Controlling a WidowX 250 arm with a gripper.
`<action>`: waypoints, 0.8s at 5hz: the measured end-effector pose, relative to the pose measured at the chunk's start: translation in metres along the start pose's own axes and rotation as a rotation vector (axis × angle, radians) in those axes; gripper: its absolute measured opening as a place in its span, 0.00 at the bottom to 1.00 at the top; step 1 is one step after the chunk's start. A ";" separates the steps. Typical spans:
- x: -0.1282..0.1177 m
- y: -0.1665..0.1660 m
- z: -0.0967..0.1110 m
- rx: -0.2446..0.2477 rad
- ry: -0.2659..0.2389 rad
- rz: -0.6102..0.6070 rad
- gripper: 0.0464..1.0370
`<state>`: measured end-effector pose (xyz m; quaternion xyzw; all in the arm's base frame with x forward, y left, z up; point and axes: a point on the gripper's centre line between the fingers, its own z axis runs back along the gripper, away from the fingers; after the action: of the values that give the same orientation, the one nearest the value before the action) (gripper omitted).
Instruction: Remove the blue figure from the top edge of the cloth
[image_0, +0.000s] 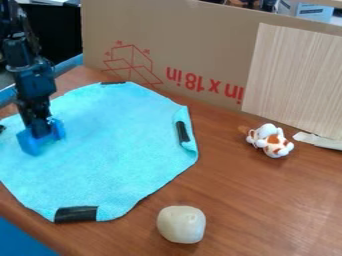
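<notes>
**Pale lump (182, 224) up front, blue figure (31, 142) at the gripper (41, 131)!**

It's over the cloth's (120, 145) left side; clenched or released, I can't tell. Danger: dragging low could ruck the cloth; a weak hold could drop the figure.

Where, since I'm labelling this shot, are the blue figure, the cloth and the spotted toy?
Blue figure (29, 143): camera view, on its blue side.
Cloth (120, 155): camera view, bare part near its middle.
Spotted toy (274, 146): camera view, on its body.

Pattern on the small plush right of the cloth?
The plush is white with orange-brown patches, seen in the camera view.
</notes>
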<state>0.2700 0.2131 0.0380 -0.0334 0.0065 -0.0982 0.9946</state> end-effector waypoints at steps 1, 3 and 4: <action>0.010 -0.014 0.031 -0.001 -0.066 -0.016 0.21; 0.034 -0.074 0.052 -0.107 -0.044 -0.085 0.21; 0.056 -0.116 0.039 -0.186 -0.003 -0.173 0.21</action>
<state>0.3031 0.0912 0.0840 -0.1260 0.0114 -0.1824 0.9751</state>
